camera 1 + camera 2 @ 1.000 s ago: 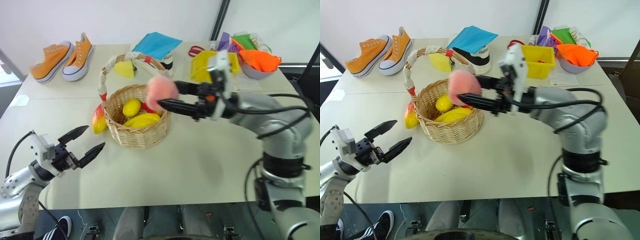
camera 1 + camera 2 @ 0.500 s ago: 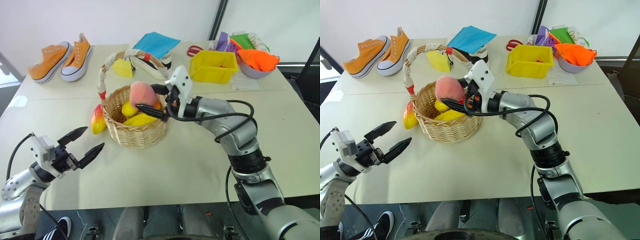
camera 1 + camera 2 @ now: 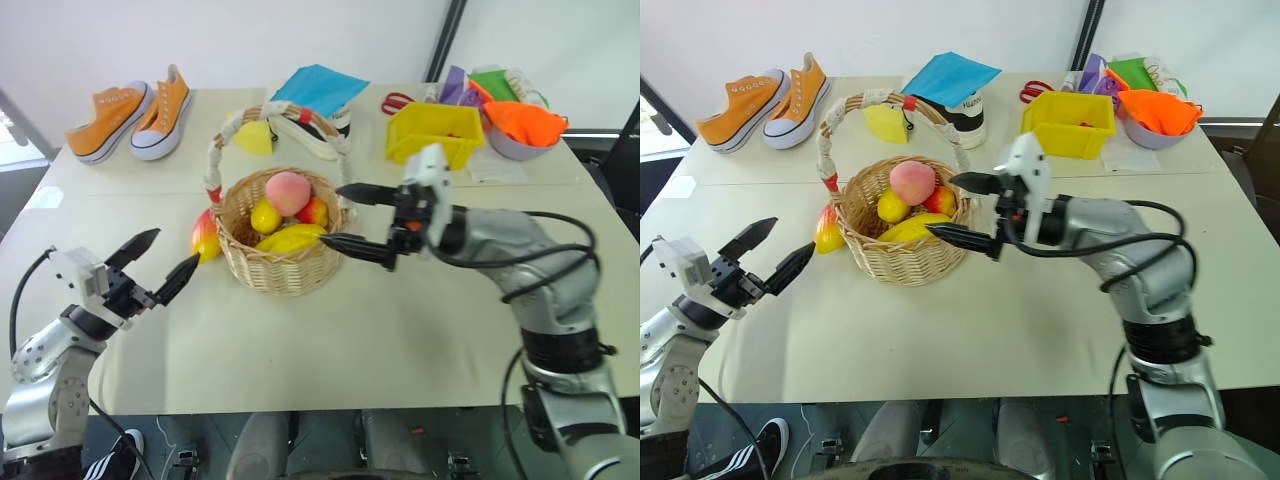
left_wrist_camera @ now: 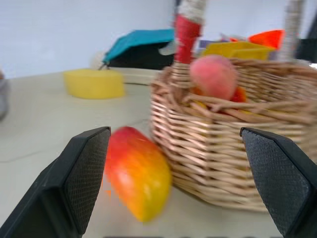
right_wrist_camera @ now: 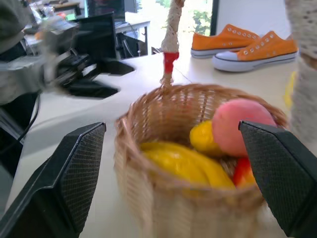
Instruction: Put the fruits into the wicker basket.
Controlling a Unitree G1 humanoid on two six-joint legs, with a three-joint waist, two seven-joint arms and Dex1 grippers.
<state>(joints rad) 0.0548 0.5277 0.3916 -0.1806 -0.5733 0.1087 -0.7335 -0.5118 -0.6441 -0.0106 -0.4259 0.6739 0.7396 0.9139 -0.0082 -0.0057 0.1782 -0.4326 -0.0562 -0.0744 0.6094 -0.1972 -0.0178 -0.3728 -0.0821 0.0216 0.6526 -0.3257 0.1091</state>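
Evidently we risked shoving the mango (image 3: 205, 236), lying left of centre against the wicker basket (image 3: 280, 265), sideways with the wide-open, empty left gripper (image 3: 157, 266), while the right gripper (image 3: 355, 221) at centre also stood open and empty.

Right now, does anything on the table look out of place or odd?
One thing: the mango lies on the table against the outside of the wicker basket, while the peach, lemon, apple and banana sit inside. Nothing looks spilled or damaged.

Five fruits (image 3: 911, 182), one wicker basket (image 3: 902, 262), two sneakers (image 3: 790, 88).
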